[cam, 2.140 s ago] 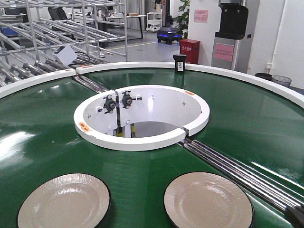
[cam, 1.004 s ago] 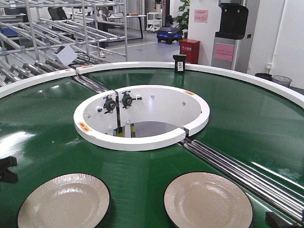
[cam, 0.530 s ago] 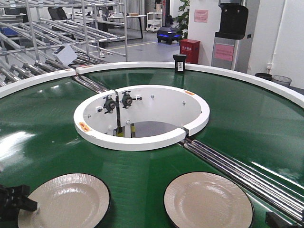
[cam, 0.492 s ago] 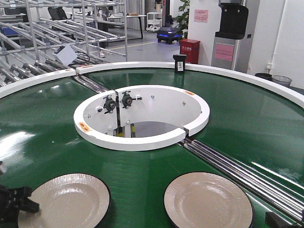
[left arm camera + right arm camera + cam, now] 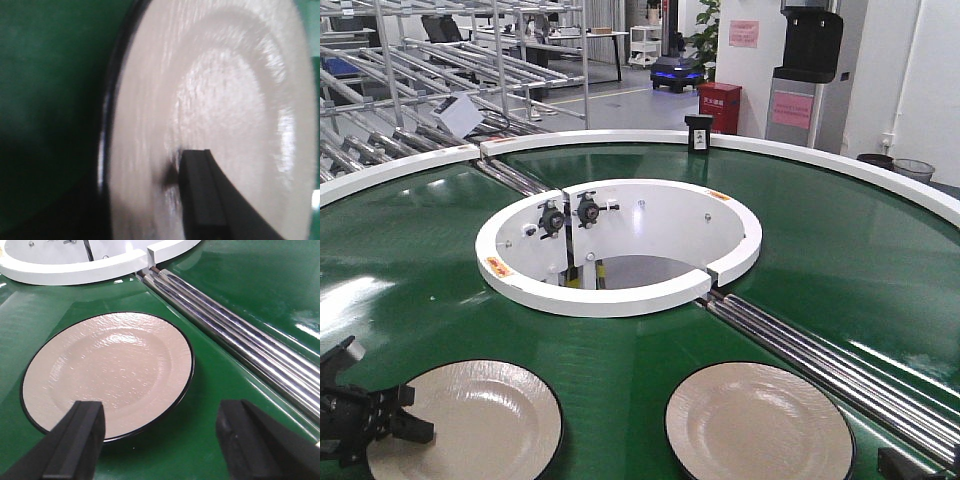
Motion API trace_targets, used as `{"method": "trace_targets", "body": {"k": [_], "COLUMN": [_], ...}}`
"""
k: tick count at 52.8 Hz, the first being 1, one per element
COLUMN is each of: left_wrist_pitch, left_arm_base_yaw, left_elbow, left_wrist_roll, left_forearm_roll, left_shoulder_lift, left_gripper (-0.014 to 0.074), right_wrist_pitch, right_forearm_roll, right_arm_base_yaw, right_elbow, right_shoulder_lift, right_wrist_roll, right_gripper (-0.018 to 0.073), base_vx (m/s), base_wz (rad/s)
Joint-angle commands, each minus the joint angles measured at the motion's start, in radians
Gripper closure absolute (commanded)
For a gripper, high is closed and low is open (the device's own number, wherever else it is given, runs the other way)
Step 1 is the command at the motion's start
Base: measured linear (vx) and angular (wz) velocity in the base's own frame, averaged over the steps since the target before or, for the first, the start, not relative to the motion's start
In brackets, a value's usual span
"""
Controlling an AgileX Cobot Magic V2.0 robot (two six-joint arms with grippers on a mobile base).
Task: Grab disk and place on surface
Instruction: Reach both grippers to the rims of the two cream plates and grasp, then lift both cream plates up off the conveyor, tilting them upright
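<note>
Two cream disks with black rims lie on the green conveyor belt (image 5: 620, 350): a left disk (image 5: 475, 420) and a right disk (image 5: 758, 422). My left gripper (image 5: 412, 415) is at the left disk's left rim, fingers apart. In the left wrist view one finger (image 5: 205, 200) lies over that disk (image 5: 215, 100); the other finger is hidden in the dark by the rim. My right gripper (image 5: 165, 450) is open in the air to the right of the right disk (image 5: 107, 372), clear of its rim. The dark taped tabletop surface is out of view.
A white inner ring (image 5: 620, 298) surrounds the belt's central hole. Steel rollers (image 5: 820, 350) run diagonally past the right disk, also as rollers (image 5: 240, 335) in the right wrist view. The white outer rim (image 5: 880, 175) carries a small black box (image 5: 698, 132). Metal racks stand behind.
My left gripper came in from the left edge and reached the left disk's rim. That disk has shifted slightly right. The right disk has not moved.
</note>
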Motion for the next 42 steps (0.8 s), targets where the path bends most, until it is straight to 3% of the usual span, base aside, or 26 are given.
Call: {"method": "trace_targets", "body": {"k": [1, 5, 10, 18, 24, 30, 37, 42], "left_wrist_pitch": [0.030, 0.041, 0.076, 0.080, 0.079, 0.096, 0.112, 0.127], "left_arm_base_yaw": [0.013, 0.037, 0.065, 0.084, 0.082, 0.082, 0.082, 0.082], "left_elbow": [-0.021, -0.021, -0.021, -0.021, -0.021, -0.021, -0.021, -0.021], "left_wrist_roll": [0.012, 0.012, -0.027, -0.100, -0.181, -0.230, -0.248, -0.249], "left_forearm_roll": [-0.017, -0.027, -0.024, -0.026, -0.050, -0.096, -0.139, -0.140], "left_shoulder_lift": [-0.069, -0.097, -0.145, -0.261, -0.320, -0.365, -0.389, -0.400], "left_gripper": [0.0498, 0.0609, 0.0605, 0.0601, 0.0601, 0.0601, 0.0601, 0.0601], "right_wrist_pitch": [-0.081, -0.009, 0.130, 0.368, 0.497, 0.630, 0.676, 0.678], "right_forearm_roll": [0.016, 0.081, 0.185, 0.404, 0.599, 0.915, 1.178, 1.267], "right_arm_base_yaw": [-0.004, -0.006, -0.039, -0.253, -0.376, -0.455, -0.452, -0.413], "right_elbow": [-0.036, -0.071, -0.169, -0.397, -0.512, -0.583, -0.617, -0.639], "right_shoulder_lift": [0.001, 0.029, 0.094, 0.277, 0.427, 0.586, 0.748, 0.828], "right_wrist_roll": [-0.001, 0.002, 0.005, -0.048, -0.294, -0.607, -0.901, -1.011], "right_gripper": [0.0032, 0.0043, 0.0050, 0.0050, 0.0050, 0.0050, 0.0050, 0.0050], "base_vx": [0.00, 0.00, 0.00, 0.00, 0.00, 0.00, 0.00, 0.00], "base_wz": [0.00, 0.00, 0.00, 0.00, 0.00, 0.00, 0.00, 0.00]}}
